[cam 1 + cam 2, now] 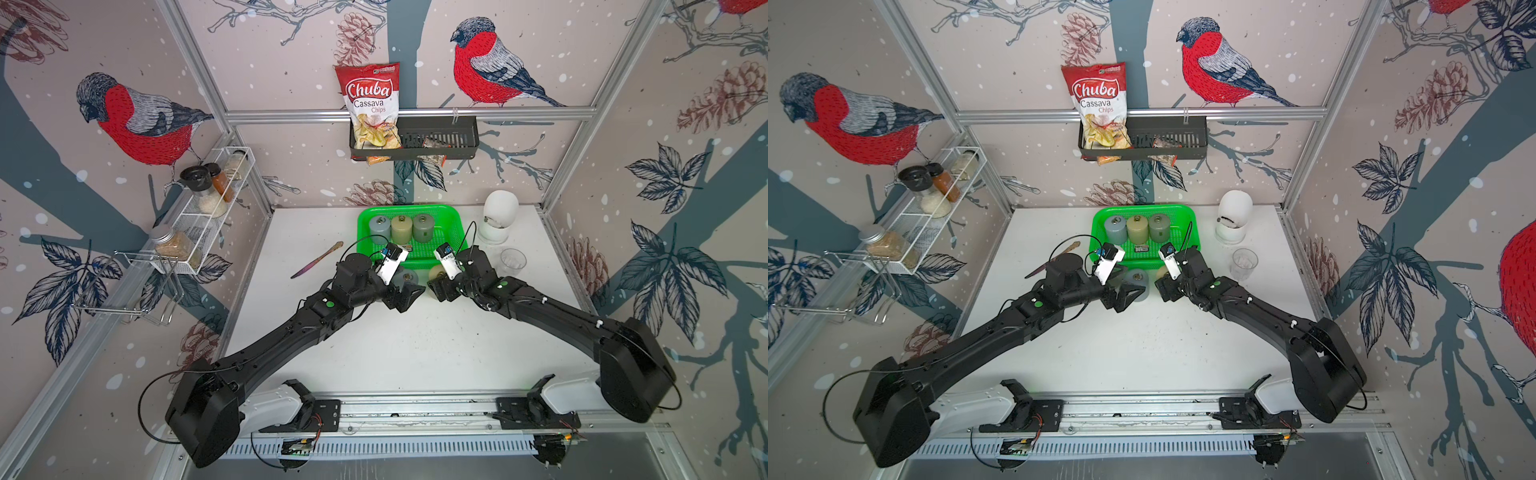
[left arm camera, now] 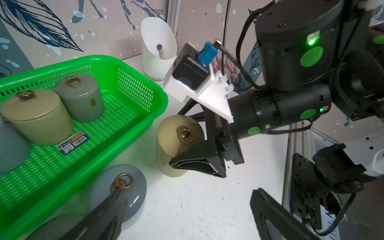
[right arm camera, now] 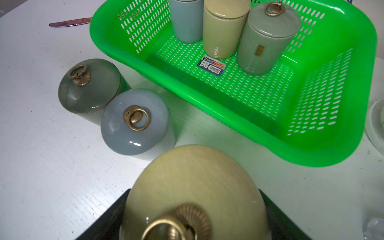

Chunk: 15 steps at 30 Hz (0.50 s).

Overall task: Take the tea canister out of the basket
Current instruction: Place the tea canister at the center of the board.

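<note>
A beige canister (image 3: 193,178) is being gripped by the right hand (image 2: 178,141), with the jaws being pressed against opposite sides of its upper body. It is being held upright outside the basket (image 3: 369,68), just beside the near wall. Whether its base is touching the table (image 3: 41,166) cannot be told.

The left hand (image 2: 185,197) is being held wide open. One of its fingers is hanging over the ring of a grey-blue canister (image 3: 135,122), which is standing on the table beside a dark green canister (image 3: 89,87). Three more canisters (image 3: 224,29) are standing in a row along the basket's far wall.

The beige canister is being judged stiff, fairly heavy and breakable, since its glossy, glazed-looking surface suggests ceramic. The smooth round wall is likely to be slippery. A firm squeeze around the body, below the lid seam, is being judged the safest hold. The brass ring (image 3: 166,230) on top is being distrusted, because the lid may lift off by itself.

"Chuba Cassava Chips" is being read on a red and white bag (image 1: 370,104) standing in a black shelf (image 1: 453,137) on the back wall. A sticker (image 3: 214,65) with a barcode is lying on the basket floor, but its print is too small to be read. No writing is being made out on any canister.
</note>
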Available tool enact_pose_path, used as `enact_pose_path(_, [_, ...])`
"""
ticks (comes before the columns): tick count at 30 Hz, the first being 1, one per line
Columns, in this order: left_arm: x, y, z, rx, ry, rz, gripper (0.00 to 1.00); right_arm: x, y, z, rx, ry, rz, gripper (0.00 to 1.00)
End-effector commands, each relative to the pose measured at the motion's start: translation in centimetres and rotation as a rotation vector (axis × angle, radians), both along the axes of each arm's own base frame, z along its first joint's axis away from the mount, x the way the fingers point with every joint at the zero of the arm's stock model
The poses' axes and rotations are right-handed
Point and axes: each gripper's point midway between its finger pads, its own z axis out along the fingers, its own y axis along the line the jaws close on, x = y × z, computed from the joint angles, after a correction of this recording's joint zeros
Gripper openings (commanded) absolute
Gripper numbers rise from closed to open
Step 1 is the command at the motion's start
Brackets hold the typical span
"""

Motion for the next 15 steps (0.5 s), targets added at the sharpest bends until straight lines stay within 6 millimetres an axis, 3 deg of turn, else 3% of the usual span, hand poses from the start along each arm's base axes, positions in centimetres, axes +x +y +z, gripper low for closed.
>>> enact_pose_path(1, [-0.2,-0.5,0.5,-0.006,-0.005,-0.024,0.97,1.7,1.4,1.7,0.088,-0.089,-0.002,0.00])
enact_pose_path(15, [0.3,-1.0,-0.2,0.014,0.021,-0.022,0.97,2.8,2.1,-1.2,0.083,-0.075,0.006,0.00])
